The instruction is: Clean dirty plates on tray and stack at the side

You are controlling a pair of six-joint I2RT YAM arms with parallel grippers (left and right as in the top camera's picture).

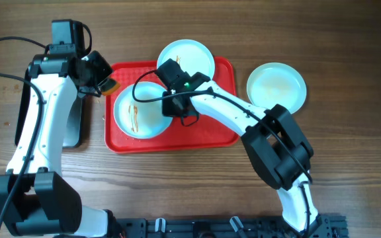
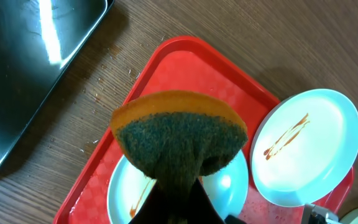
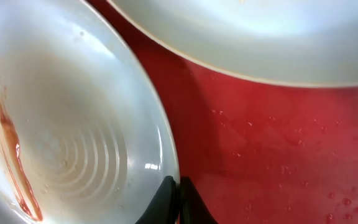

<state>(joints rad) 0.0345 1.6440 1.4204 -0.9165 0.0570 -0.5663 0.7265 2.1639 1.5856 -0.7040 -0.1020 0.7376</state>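
Overhead: the tray [image 1: 197, 140] sits mid-surface, with the left plate [image 1: 137, 109] at its left end and the back plate [image 1: 190, 56] by its far rim. The third plate [image 1: 276, 86] is off the tray's right side, clear of it. The left fingers [image 1: 100, 79] hang off the tray's far-left corner, clamped on a sponge [image 1: 109, 84]. The right fingers [image 1: 174, 111] meet the left plate's inner rim.

Left wrist: the sponge hovers orange-side down over the tray's corner. Both tray plates show sauce streaks, and the pan [image 2: 23, 68] lies just past the tray's left rim.

Right wrist: the fingers are nearly closed with the left plate's rim running between them, so I'd call it a pinch. The tray floor is wet.

I reckon the step is scrubbing the left plate: keep that pinch firm, land the sponge flat and stroke along the streak. The tray's left side is open. The back plate and right fingers crowd the other side, so keep strokes short there.
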